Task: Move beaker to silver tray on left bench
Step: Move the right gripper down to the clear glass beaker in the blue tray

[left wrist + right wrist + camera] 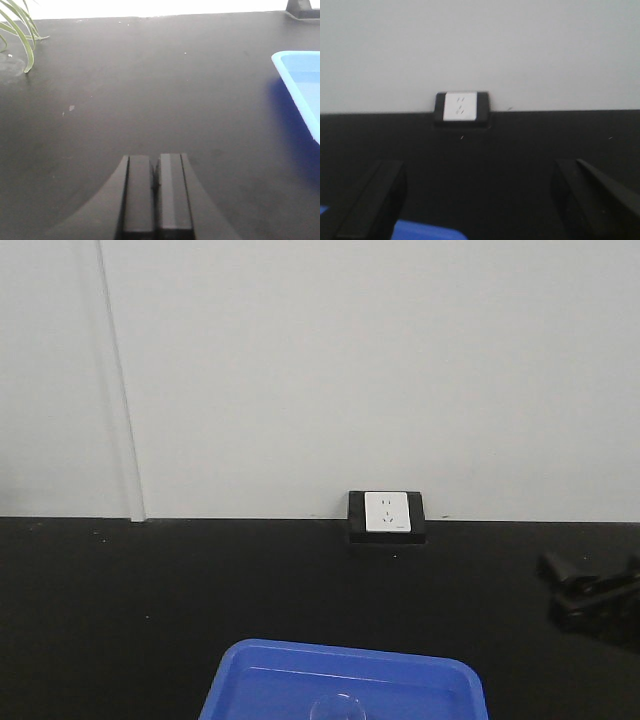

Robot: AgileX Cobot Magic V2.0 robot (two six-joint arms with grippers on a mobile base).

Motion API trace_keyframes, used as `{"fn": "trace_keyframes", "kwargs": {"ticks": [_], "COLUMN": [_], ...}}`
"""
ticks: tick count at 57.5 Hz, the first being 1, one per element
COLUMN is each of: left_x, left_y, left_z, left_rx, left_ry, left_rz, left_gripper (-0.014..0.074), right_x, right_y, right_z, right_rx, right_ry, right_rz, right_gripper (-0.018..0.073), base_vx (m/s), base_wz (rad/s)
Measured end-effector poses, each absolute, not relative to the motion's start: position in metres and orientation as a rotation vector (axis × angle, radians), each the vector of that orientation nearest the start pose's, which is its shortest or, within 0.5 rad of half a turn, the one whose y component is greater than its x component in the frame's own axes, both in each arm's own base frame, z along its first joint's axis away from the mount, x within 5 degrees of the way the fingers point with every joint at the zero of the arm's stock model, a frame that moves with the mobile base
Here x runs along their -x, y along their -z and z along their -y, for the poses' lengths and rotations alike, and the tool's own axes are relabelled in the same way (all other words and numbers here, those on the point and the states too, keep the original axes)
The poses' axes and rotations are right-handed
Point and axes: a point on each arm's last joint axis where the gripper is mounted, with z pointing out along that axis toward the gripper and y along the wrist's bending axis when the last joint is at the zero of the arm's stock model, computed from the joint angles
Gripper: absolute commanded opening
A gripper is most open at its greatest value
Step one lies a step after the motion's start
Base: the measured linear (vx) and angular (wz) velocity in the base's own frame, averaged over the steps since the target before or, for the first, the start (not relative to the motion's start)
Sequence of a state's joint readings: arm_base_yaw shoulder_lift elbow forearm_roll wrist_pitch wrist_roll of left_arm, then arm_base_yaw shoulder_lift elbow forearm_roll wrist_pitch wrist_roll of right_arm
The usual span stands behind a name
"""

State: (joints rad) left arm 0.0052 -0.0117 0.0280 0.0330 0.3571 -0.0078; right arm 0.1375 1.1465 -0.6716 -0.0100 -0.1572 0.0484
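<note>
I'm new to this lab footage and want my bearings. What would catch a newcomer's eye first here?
The bright blue tray at the bottom centre of the front view stands out against the black worktop, with a faint clear beaker inside it. Next comes the white socket plate at the foot of the wall. The right pincer is open, facing that socket; the left pincer is shut.

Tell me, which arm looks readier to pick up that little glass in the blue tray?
Probably right: the right hand is open, with the blue tray just beneath it. The left hand is shut, the tray off to its side.
</note>
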Motion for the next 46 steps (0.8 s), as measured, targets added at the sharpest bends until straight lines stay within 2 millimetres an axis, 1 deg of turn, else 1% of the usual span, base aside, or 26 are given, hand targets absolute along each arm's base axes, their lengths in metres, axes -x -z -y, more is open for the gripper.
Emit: {"fn": "trace_keyframes", "kwargs": {"ticks": [7,10,16,20,25,31,36,39,46], "left_x": [-0.053,-0.053,-0.053,-0.053,-0.053,-0.053,-0.053,-0.053,-0.053], "left_y": [-0.172,-0.172,-0.172,-0.172,-0.172,-0.172,-0.172,-0.172,-0.172], "left_z": [-0.001,-0.001,-0.001,-0.001,-0.001,-0.001,-0.001,-0.001,-0.001], "left_rx": [-0.009,-0.009,-0.009,-0.009,-0.009,-0.009,-0.009,-0.009,-0.009], "left_ry": [-0.030,-0.030,-0.030,-0.030,-0.030,-0.030,-0.030,-0.030,-0.030], "left_rz": [-1.857,-1.857,-1.857,-1.857,-1.857,-1.857,-1.857,-1.857,-1.857], "left_gripper": [0.0001,0.0001,0.0001,0.0001,0.0001,0.0001,0.0001,0.0001,0.0001], "right_x": [-0.263,-0.269,-0.278,-0.279,-0.271,-0.250,-0.232,-0.225,-0.221], "right_y": [-0.271,-0.258,-0.235,-0.221,-0.201,-0.179,-0.163,-0.155,-0.137], "right_z": [-0.066,-0.078,-0.092,-0.096,-0.097,-0.094,-0.091,-0.089,-0.092], "right_rx": [0.265,0.313,0.372,0.409,0.446,0.439,0.430,0.430,0.471], "right_ry": [-0.160,-0.179,-0.199,-0.206,-0.232,-0.287,-0.324,-0.338,-0.368], "right_rz": [-1.863,-1.882,-1.914,-1.905,-1.852,-1.771,-1.731,-1.727,-1.758], "right_gripper": [0.0551,0.0551,0.0551,0.0551,0.0551,0.0551,0.0551,0.0551,0.0551], "base_vx": [0.00,0.00,0.00,0.00,0.00,0.00,0.00,0.00,0.00], "base_wz": [0.00,0.00,0.00,0.00,0.00,0.00,0.00,0.00,0.00]}}
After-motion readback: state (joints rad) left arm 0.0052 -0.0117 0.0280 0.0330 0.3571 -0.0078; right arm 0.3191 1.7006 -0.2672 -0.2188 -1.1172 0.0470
